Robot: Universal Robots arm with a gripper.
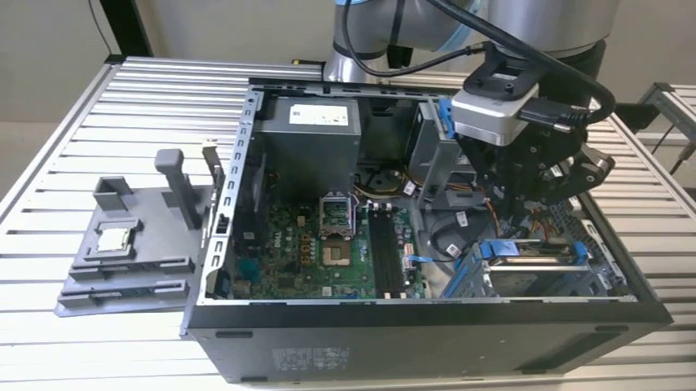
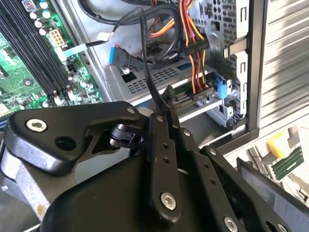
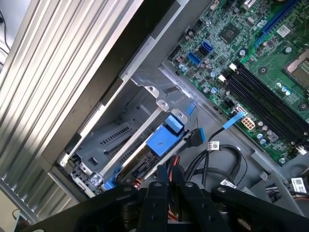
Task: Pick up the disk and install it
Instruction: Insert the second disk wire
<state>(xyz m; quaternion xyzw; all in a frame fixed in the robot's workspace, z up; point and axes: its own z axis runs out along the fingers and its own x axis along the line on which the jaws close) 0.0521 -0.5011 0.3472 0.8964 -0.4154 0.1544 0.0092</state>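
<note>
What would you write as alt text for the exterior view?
A robot arm's hand hangs inside an open computer case on a slatted metal table, just above the blue-railed disk in the drive bay. A grey fixture lies at the exterior view's left.

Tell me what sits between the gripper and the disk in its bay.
In the second wrist view, a bundle of orange, red and black cables crosses between the gripper and the disk seated in the drive cage.
</note>
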